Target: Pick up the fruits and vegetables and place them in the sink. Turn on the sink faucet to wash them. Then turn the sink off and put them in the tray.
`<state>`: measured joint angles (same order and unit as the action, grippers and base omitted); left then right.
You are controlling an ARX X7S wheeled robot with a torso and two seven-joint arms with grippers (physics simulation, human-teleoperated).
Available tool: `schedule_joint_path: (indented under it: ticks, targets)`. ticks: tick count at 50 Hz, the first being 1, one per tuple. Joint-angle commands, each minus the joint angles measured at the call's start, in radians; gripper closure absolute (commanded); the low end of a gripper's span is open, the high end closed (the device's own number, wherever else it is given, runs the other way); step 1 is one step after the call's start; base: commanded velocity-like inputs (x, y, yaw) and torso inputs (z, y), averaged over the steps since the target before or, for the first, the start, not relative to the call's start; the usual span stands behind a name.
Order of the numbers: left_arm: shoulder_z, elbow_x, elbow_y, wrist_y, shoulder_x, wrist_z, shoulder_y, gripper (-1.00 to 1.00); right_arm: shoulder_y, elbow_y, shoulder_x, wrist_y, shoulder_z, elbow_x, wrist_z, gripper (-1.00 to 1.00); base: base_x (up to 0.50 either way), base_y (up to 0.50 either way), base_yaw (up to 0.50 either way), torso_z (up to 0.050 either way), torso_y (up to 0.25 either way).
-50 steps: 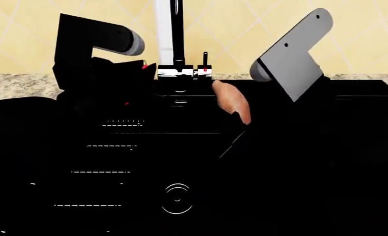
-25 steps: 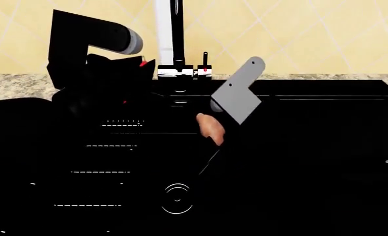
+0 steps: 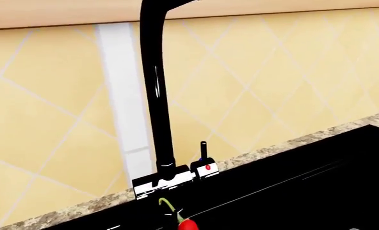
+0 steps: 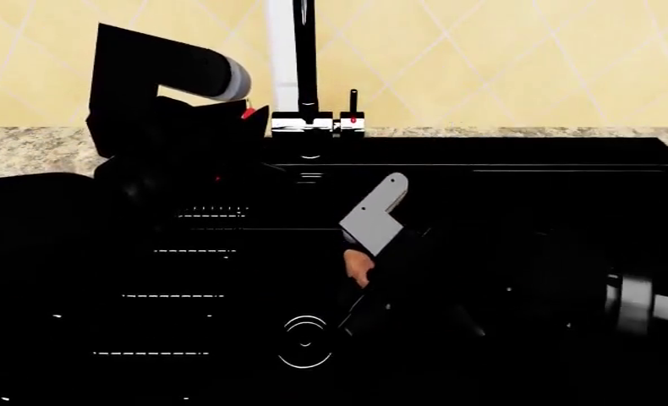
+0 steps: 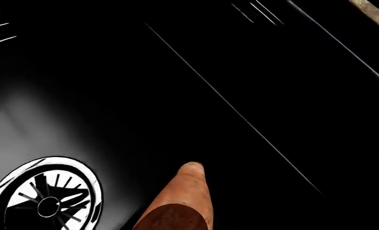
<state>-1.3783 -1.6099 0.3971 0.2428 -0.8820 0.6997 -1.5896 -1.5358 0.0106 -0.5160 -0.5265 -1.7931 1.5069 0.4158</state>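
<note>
Now right gripper [image 4: 363,283] dropped from faucet [image 4: 304,63] level to frame centre, sweet potato [image 5: 180,201] clamped, tip near drain [image 5: 45,203] inside sink [image 4: 515,194]. Release next, I judge. Left gripper [image 4: 238,118] pinches chili pepper [image 3: 184,224], upper left.

sweet potato [image 5: 180,201] above sink [image 5: 176,72] drain

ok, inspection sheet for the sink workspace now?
Surface: speckled granite counter around a glossy black sink; drain ring.
Job's things: sweet potato in the right arm's grasp, tip near the drain; chili pepper at the left gripper near the faucet, red-dot lever; tray not seen.
Clutter: nothing seen.
Grippers: right one partly pale grey, left one mostly black, fingers hard to make out.
Cables: nothing seen.
Surroundings: yellow tiled wall.
</note>
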Motion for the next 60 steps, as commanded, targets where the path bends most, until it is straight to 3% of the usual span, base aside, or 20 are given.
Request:
schedule_joint_path:
  ticks: [1,31,32,53,60]
  targets:
    - [-0.004,0.002,-0.008,-0.004,0.003,0.029,0.010,1.00,0.120,0.180,0.086,0.038,-0.038,-0.073,-0.075,1.00,0.00,0.00,0.00,0.000,0.000]
    - [-0.003,0.007,-0.013,0.007,-0.002,0.022,0.018,1.00,0.344,0.604,0.301,0.076,-0.118,-0.163,-0.277,1.00,0.00,0.00,0.00,-0.002,0.000]
    - [-0.003,0.006,-0.013,0.008,-0.003,0.021,0.018,1.00,0.340,0.583,0.295,0.075,-0.123,-0.169,-0.279,-1.00,0.02,0.00,0.01,-0.012,0.000]
    - [0.002,0.006,-0.013,0.012,0.002,0.024,0.020,1.00,0.266,0.421,0.220,0.054,-0.107,-0.163,-0.235,-1.00,0.00,0.00,0.01,-0.004,0.000]
    - [0.004,0.006,-0.015,0.013,0.003,0.023,0.020,1.00,0.099,0.112,0.052,0.065,-0.023,-0.116,-0.160,-1.00,0.00,0.00,0.00,0.000,0.000]
